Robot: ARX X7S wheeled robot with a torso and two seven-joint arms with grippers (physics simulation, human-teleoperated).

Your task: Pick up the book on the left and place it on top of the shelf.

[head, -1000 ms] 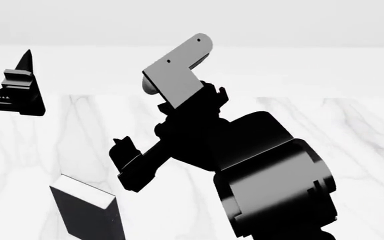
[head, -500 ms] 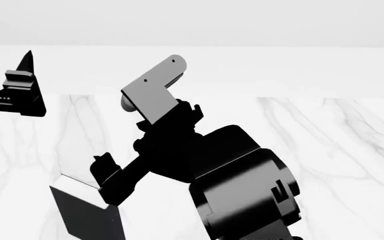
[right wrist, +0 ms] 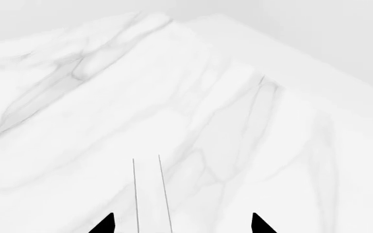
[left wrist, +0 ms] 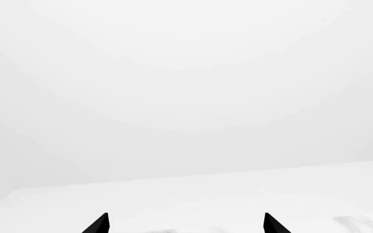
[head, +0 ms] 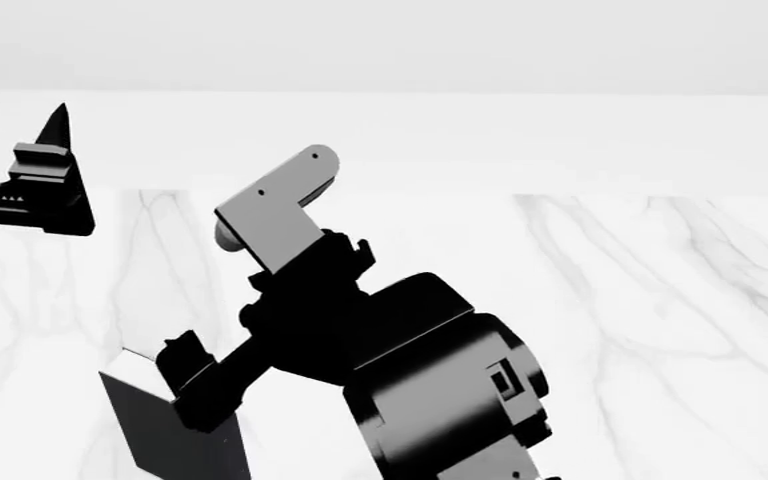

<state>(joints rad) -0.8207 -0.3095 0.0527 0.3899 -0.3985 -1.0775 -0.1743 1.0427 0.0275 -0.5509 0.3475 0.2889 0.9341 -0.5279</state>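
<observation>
You're early in this one, going by what shows. The book [head: 171, 425] is sitting on the marble table [head: 651, 300], low on the left side of the head view, standing on edge with its dark cover facing the camera and a pale strip along its top. Nothing has lifted it yet.

Your right gripper [head: 191, 385] is down right at the book's top corner. From the head view it overlaps the corner, but I can't tell if it's touching or just in front of it. In the right wrist view the two finger tips sit well apart at the frame's lower edge, so the pincer is spread, with a thin pale upright slab [right wrist: 149, 194] between them that I'd guess is the book's edge.

Your left gripper [head: 37, 185] hangs high off to the left, well away from everything. Its wrist camera shows both tips spread wide over blank wall, holding nothing.

What's left is basically everything: close on the book, lift, carry, set down. The shelf isn't clearly visible; there's only a dark sliver at the far right edge of the head view, and I can't say what that is. No containers in sight, so there are no contents to report.
</observation>
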